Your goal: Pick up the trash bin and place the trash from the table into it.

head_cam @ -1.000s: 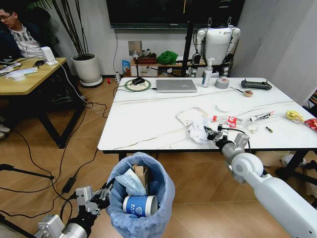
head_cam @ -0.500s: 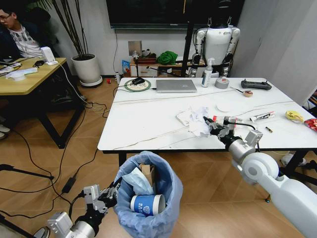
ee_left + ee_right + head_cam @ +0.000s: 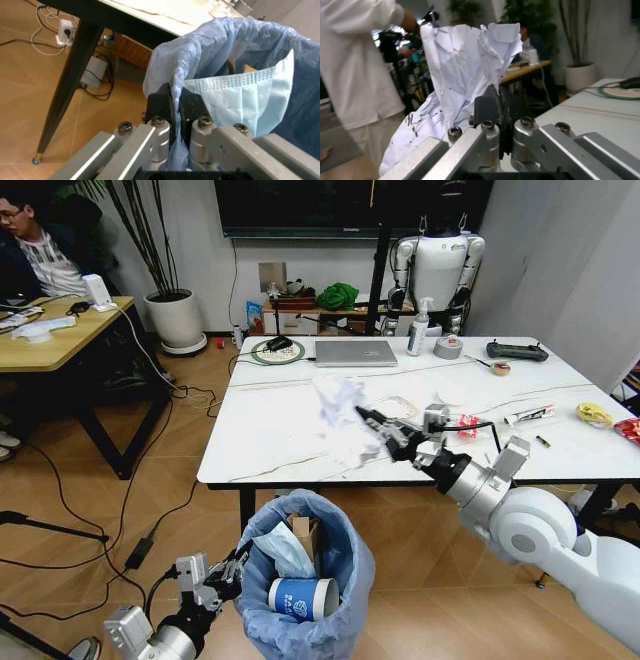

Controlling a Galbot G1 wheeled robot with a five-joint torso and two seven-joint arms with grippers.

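R pincer pinching tissue above counter; L pincer clamps bin rim (bag). I'd centre over opening before letting go.

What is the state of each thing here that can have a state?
trash bin: on the floor, holding cup and mask
left gripper: fingers shut on the bin's bag rim
right gripper: fingers shut on crumpled paper
crumpled paper: lifted above the table
laptop: closed
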